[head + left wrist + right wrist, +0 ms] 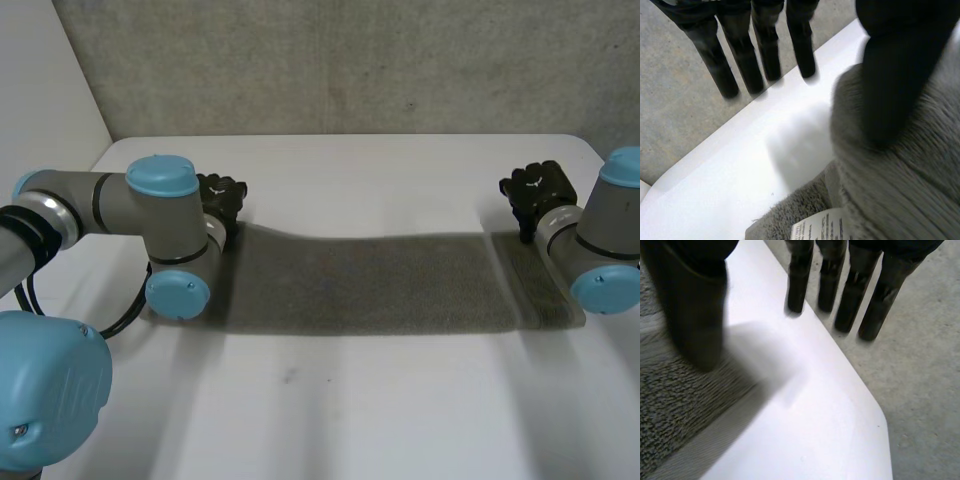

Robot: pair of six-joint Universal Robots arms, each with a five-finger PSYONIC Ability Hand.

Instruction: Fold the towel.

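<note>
A grey towel (370,280) lies spread flat across the white table (350,400), stretching from one arm to the other. My left hand (220,195) is at the towel's far left corner. In the left wrist view its fingers (765,55) are straight and reach past the table edge, and its thumb (895,75) rests over the towel (900,190), apart from the fingers. My right hand (535,190) is at the far right corner. Its fingers (850,290) are straight too, with the thumb (695,315) above the towel's striped end (670,405). Neither hand pinches cloth.
A white label (822,227) lies on the towel under my left palm. A grey concrete wall (350,60) stands just behind the table's far edge. Bare table surface spreads in front of the towel.
</note>
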